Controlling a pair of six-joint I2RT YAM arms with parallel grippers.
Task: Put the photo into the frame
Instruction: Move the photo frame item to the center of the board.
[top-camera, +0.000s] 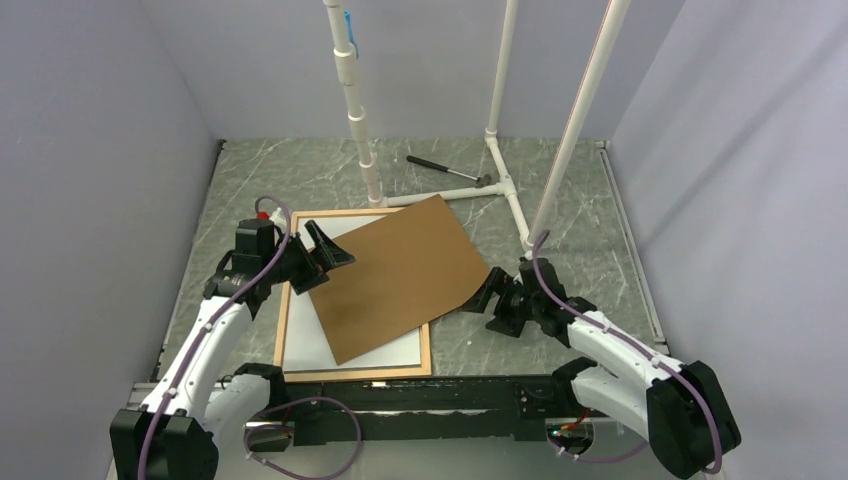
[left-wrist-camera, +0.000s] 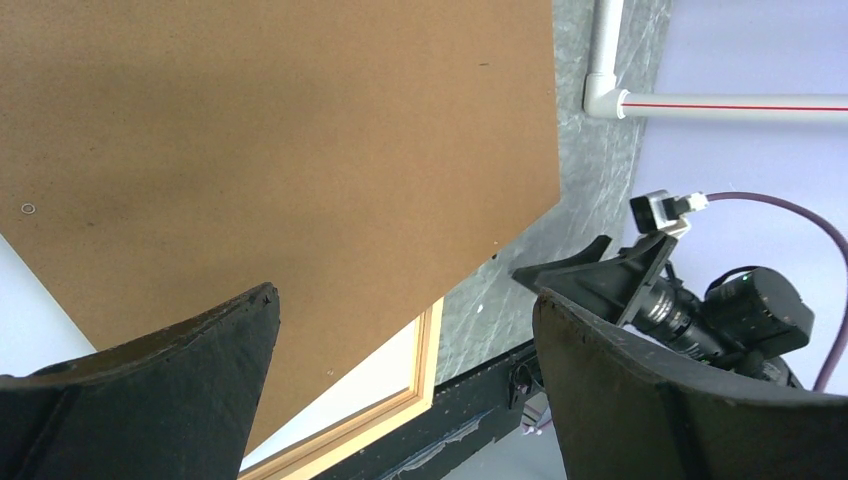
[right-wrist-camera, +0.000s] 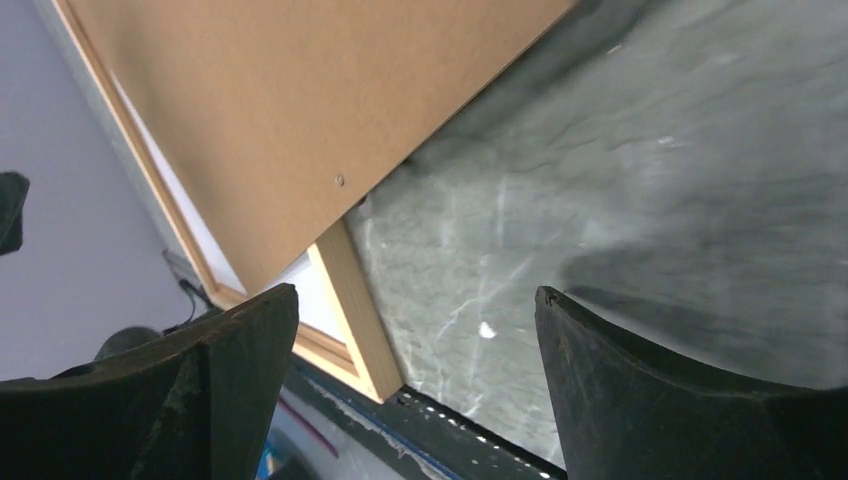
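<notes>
The light-wood frame (top-camera: 357, 376) lies flat on the table in front of the left arm. A white sheet (top-camera: 310, 345) lies inside it and looks like the photo's plain back; no printed side shows. A brown backing board (top-camera: 400, 275) lies askew over both, and its right corner hangs past the frame. My left gripper (top-camera: 335, 255) is open and empty at the board's left edge. My right gripper (top-camera: 487, 293) is open and empty just by the board's right corner. The left wrist view shows the board (left-wrist-camera: 280, 150) and the frame corner (left-wrist-camera: 400, 405). The right wrist view shows the frame corner (right-wrist-camera: 355, 310).
A hammer (top-camera: 445, 168) lies at the back of the grey marbled table. White pipe posts (top-camera: 360, 120) and their floor bars (top-camera: 510, 205) stand behind and to the right of the frame. Grey walls close in both sides. A black rail (top-camera: 430, 400) runs along the near edge.
</notes>
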